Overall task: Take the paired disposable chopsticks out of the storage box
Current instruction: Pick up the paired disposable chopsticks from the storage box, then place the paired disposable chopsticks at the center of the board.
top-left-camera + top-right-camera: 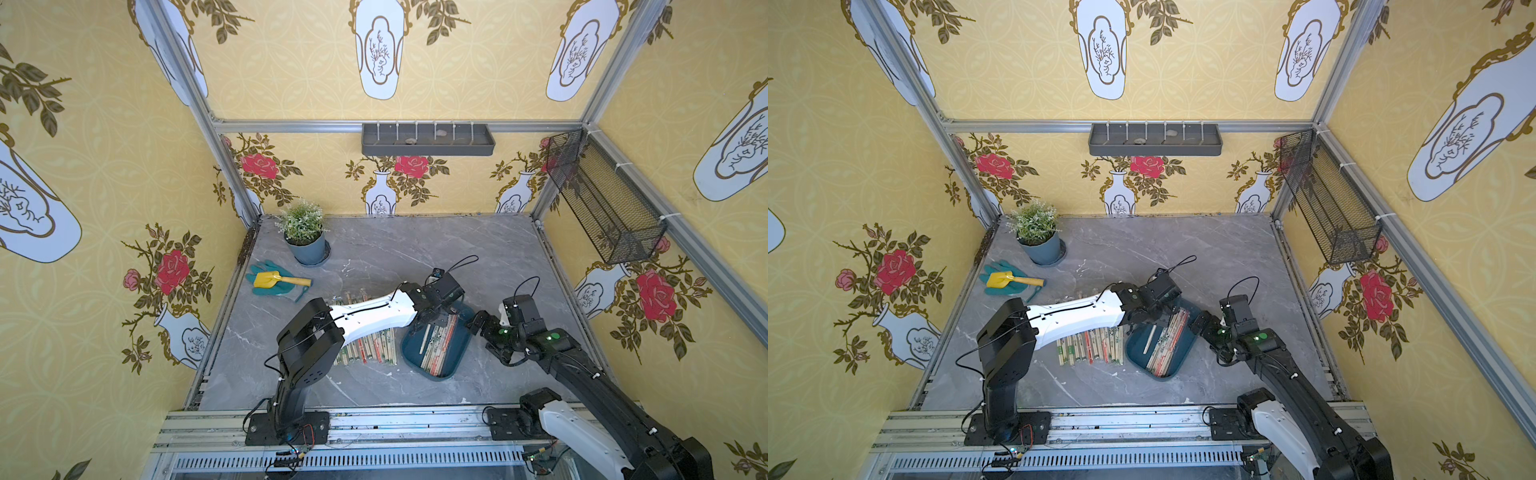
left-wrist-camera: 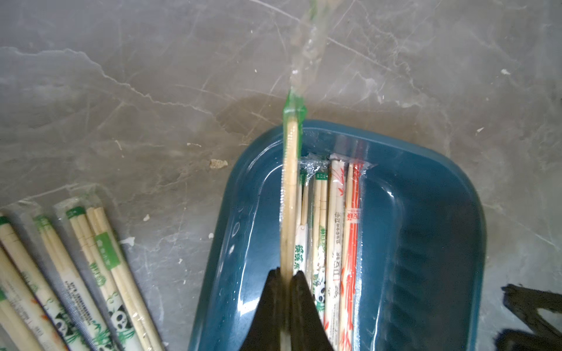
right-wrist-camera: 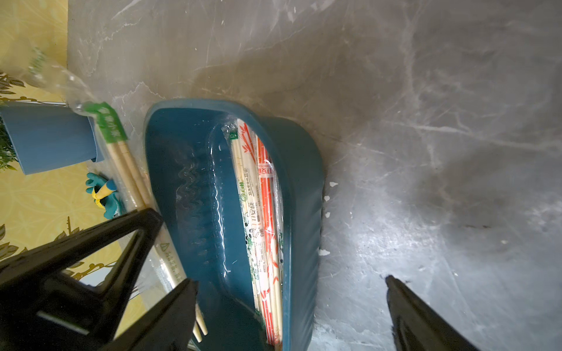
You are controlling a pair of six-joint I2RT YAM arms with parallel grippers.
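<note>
Your left gripper [image 2: 286,278] is pinched tight on one green-sleeved pair [image 2: 290,182], whose far end reaches out past the rim of the storage box [image 2: 425,243]. More paired disposable chopsticks [image 2: 334,237] lie bunched along one side inside it. Another row [image 1: 365,349] lies on the table [image 1: 415,257] just beside the box. Your right gripper [image 3: 287,282] hangs at the box's rim, fingers spread wide.

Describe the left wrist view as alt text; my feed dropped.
The black left claw is shut on one pale bamboo chopstick pair in a clear green-tipped sleeve, over the dark teal plastic tray. More sleeved pairs lie in the tray; others lie on the grey marble tabletop.
</note>
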